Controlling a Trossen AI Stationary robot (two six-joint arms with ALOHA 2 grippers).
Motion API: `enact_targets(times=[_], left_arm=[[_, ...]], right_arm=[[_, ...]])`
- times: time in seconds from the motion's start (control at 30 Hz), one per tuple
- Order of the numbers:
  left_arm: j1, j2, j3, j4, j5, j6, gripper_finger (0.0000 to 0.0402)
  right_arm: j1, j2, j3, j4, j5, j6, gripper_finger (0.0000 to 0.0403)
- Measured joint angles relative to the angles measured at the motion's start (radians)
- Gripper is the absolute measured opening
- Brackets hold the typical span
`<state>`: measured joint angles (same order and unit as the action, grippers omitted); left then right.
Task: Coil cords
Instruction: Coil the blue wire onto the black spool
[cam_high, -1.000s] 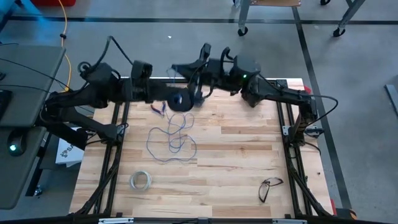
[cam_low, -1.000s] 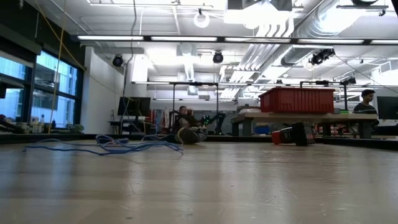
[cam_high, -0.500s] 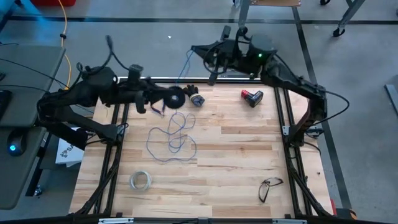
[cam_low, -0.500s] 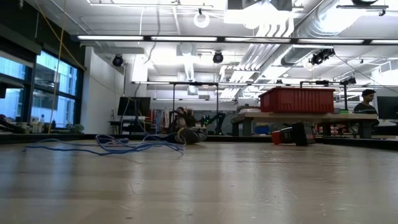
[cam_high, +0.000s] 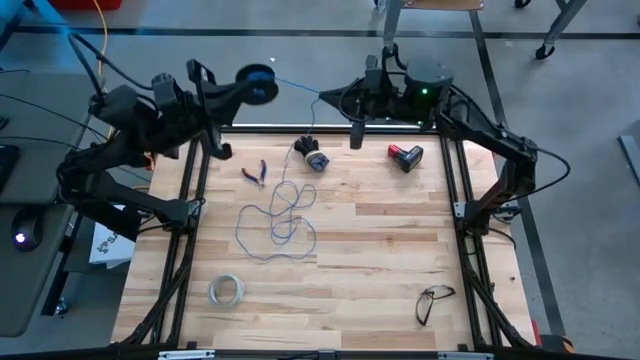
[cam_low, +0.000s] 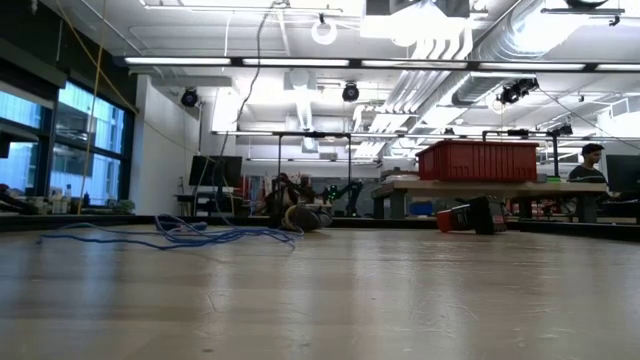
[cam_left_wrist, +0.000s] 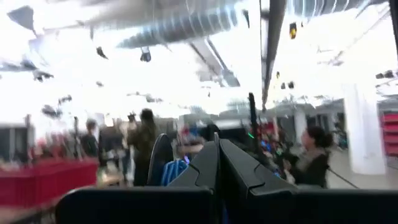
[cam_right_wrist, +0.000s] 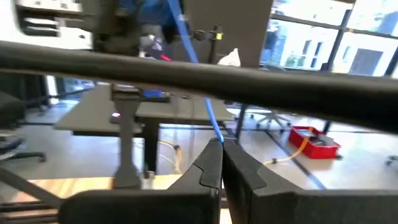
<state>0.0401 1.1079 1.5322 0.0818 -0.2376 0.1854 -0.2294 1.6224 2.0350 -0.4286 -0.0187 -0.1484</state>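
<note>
Winding step under way. My left claw (cam_high: 243, 88) clamps the spool (cam_high: 257, 82) above the table's (cam_high: 400, 260) far-left edge; my right claw (cam_right_wrist: 221, 142) pinches the wire (cam_high: 297, 87), strung roughly left-right between them. Slack lies looped mid-table. Next move: open my right claw and reach down for the wire again.

Wooden table (cam_high: 380, 250) with looped wire (cam_high: 277, 222), pliers (cam_high: 254, 173), tape ring (cam_high: 227, 291), eyeglasses (cam_high: 433, 301).
</note>
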Motion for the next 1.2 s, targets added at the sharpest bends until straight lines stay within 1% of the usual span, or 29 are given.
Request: enact_targets(times=[0.1,0.2,0.27,0.37,0.47,0.5,0.6,0.7,0.77,0.87,0.93,1.07,1.2], left_arm=[[0.016,0.008,0.000,0.067,0.010,0.042,0.0000],[0.034,0.013,0.002,0.144,0.069,0.051,0.0000],[0.047,0.028,0.002,0.197,0.110,0.035,0.0000],[0.053,0.051,0.001,0.259,0.159,0.013,0.0000],[0.053,0.066,0.000,0.298,0.176,0.010,0.0000],[0.053,0.071,0.001,0.324,0.179,0.009,0.0000],[0.053,0.077,0.002,0.351,0.200,-0.008,0.0000],[0.053,0.086,0.001,0.347,0.211,-0.019,0.0000],[0.053,0.087,0.000,0.344,0.212,-0.025,0.0000],[0.053,0.082,0.001,0.372,0.211,-0.048,0.0000],[0.053,0.081,0.002,0.380,0.212,-0.069,0.0000],[0.053,0.084,0.002,0.378,0.212,-0.088,0.0000],[0.053,0.083,0.002,0.384,0.212,-0.096,0.0000]], right_arm=[[0.018,0.007,-0.001,0.000,-0.007,0.030,0.0000],[0.033,0.020,-0.004,-0.013,0.008,0.045,0.0000],[0.037,0.026,-0.004,-0.026,0.041,0.064,0.0002],[0.041,0.035,-0.004,-0.034,0.044,0.102,0.0019],[0.041,0.057,-0.004,-0.029,0.002,0.178,0.0057],[0.044,0.064,-0.004,-0.028,-0.015,0.210,0.0074],[0.061,0.091,-0.004,-0.029,-0.021,0.285,0.0130],[0.081,0.126,-0.004,-0.040,-0.031,0.285,0.0182],[0.088,0.145,-0.004,-0.045,-0.059,0.280,0.0204],[0.094,0.160,-0.004,-0.041,-0.113,0.286,0.0214],[0.095,0.171,-0.004,-0.050,-0.095,0.257,0.0215],[0.099,0.202,-0.004,-0.043,-0.024,0.197,0.0215],[0.099,0.221,-0.004,0.011,-0.025,0.183,0.0215]])
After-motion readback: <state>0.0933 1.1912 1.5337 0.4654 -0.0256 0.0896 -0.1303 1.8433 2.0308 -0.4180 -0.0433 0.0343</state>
